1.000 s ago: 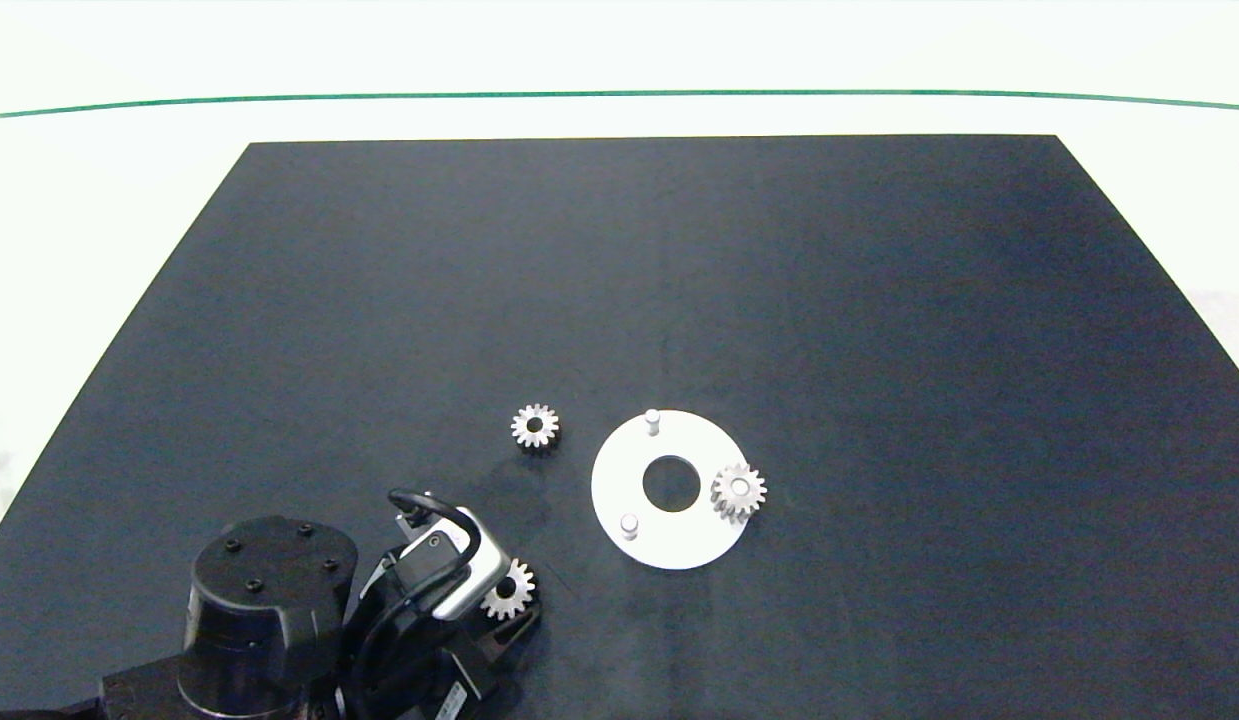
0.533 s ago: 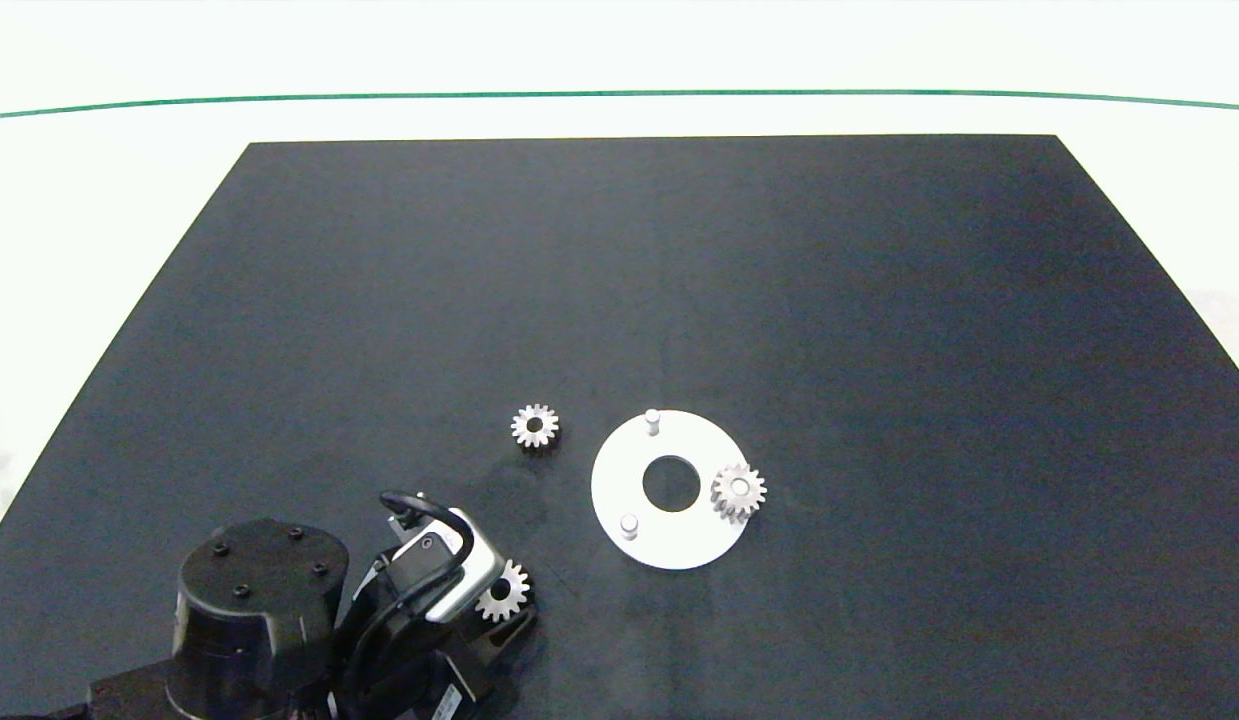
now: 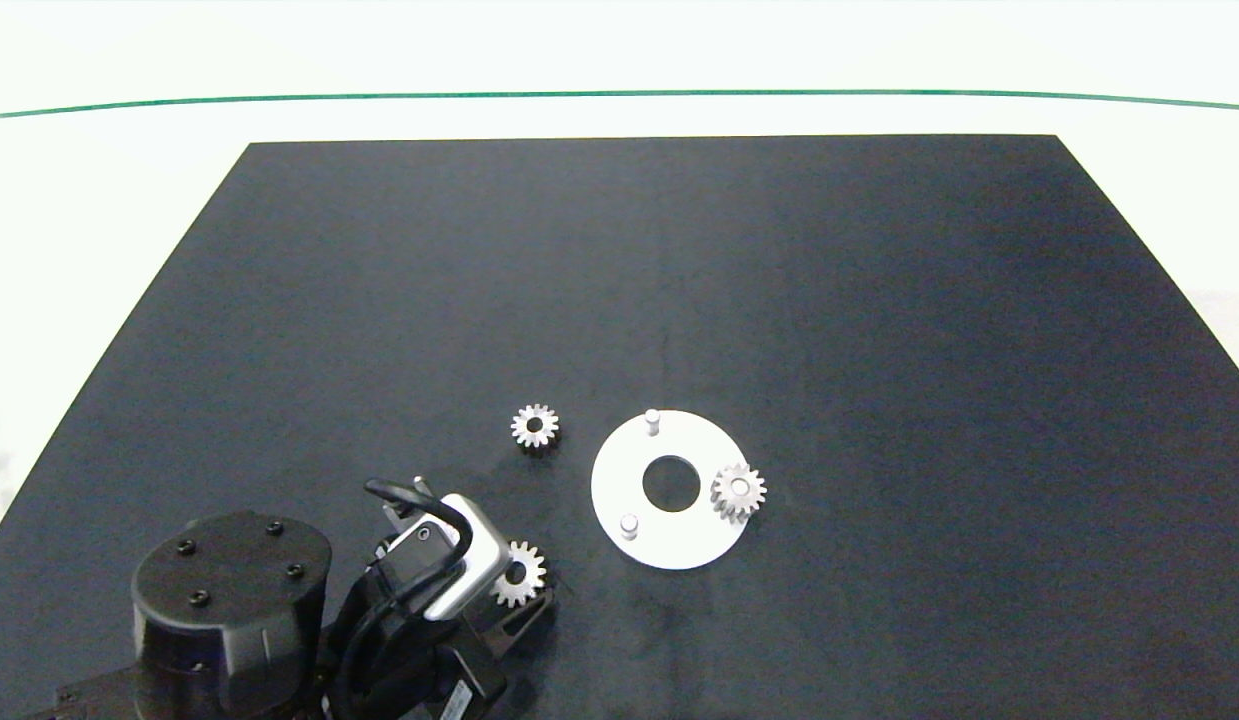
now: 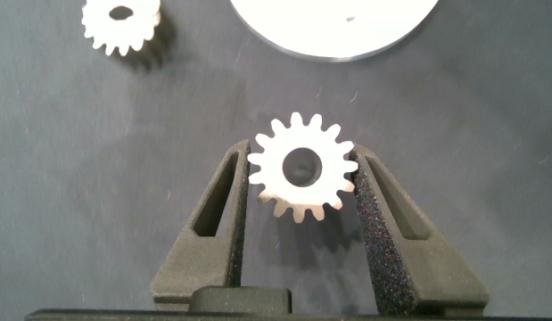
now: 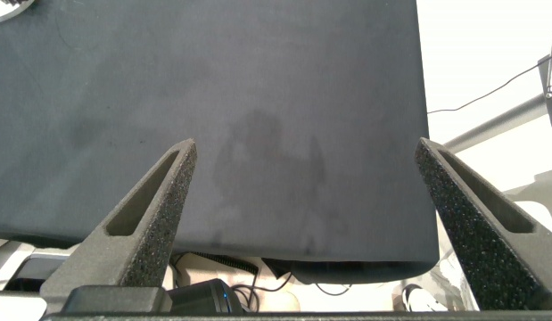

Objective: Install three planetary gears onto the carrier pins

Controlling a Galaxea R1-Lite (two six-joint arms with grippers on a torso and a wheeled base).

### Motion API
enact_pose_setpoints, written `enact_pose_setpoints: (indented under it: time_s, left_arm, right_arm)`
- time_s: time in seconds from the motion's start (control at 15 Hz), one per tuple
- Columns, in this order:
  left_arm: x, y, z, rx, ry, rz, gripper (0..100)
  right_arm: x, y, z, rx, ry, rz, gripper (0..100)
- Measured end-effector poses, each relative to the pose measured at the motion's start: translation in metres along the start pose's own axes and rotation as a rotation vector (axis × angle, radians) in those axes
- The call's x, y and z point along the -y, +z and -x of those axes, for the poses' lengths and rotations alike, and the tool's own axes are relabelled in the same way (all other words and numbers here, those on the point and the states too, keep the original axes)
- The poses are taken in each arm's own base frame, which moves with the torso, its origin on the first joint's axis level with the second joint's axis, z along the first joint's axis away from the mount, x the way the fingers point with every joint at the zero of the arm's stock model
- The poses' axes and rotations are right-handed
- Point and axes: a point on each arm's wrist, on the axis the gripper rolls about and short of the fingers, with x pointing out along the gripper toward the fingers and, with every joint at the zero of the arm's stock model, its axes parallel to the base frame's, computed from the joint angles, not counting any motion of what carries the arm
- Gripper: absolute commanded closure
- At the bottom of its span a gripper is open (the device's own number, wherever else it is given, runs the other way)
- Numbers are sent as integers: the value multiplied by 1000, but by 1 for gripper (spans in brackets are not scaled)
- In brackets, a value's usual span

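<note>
Surface: a matte black worktop (image 3: pixel 679 280) on a pale surround, with a thin green line (image 3: pixel 619 97) crossing the far background.

Item 1, nearest: the left end effector (image 3: pixel 519 592), entering at the near-left corner of the worktop. Its two grey foam-padded fingers (image 4: pixel 375 209) were clamped on opposite sides of one planetary gear (image 4: pixel 301 167), a silvery spur gear held flat with its centre hole facing up. In the head view this held gear (image 3: pixel 519 573) sat near and to the left of the white disc, apart from it.

Item 2: the carrier disc (image 3: pixel 679 540), white, ring-shaped, lying flat on the worktop to the right of the held gear. Two bare carrier pins stood on it, one at the near-left (image 3: pixel 629 523) and one at the far side (image 3: pixel 652 419). A second gear (image 3: pixel 738 490) sat on the pin at the disc's right side, overhanging the rim.

Item 3: a third gear (image 3: pixel 535 426), lying loose and flat on the worktop, beyond the held gear and just left of the disc, not touching it.

Item 4: the right end effector (image 5: pixel 307 223), out of the head view, fingers spread wide apart with nothing between them, over an edge of the worktop.
</note>
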Motion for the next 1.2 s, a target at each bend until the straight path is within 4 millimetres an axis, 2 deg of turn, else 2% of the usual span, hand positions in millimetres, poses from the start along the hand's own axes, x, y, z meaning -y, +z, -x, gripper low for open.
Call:
enact_pose_setpoints:
  time_s: [0.2,0.33,0.53,0.8,1.2]
  left_arm:
    - [7,18,-1,-33,-16,-29,90]
    - [8,34,0,-4,-23,-34,90]
    - [7,47,1,27,-22,-33,90]
    - [10,57,-3,7,-3,-46,90]
    - [20,62,-19,-6,-7,-59,90]
  right_arm:
    - [0,0,0,-1,0,1,0]
    - [0,0,0,0,0,1,0]
    - [0,0,1,1,0,0,0]
    - [1,0,2,-3,-2,1,0]
    - [2,1,5,-11,0,6,0]
